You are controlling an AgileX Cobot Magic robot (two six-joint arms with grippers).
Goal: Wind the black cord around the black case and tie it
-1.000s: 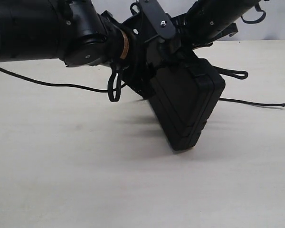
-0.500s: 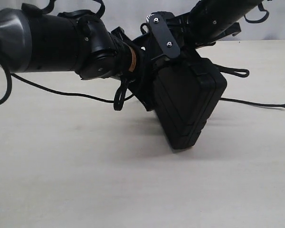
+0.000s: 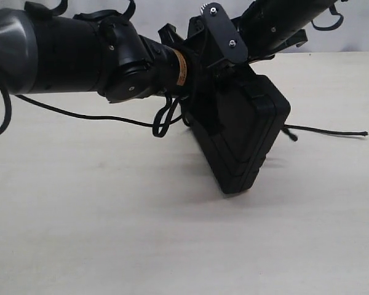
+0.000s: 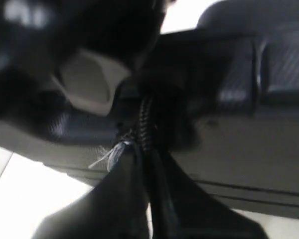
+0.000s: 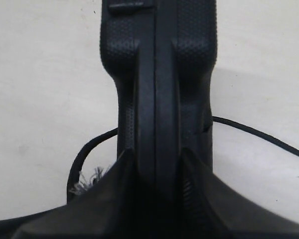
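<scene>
My left pincer (image 4: 144,167) pinches the thin black braided cord (image 4: 146,117); right pincer (image 5: 157,162) clamps the flat black plastic case (image 5: 159,64); tugging hard risks slippage

The case (image 3: 243,144) stands tilted on the table (image 3: 111,233), cord (image 3: 326,129) lying left and right of it.

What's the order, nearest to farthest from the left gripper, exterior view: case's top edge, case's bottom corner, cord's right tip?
1. Case's top edge, right beside the left gripper.
2. Case's bottom corner, lower down.
3. Cord's right tip, far right.
</scene>
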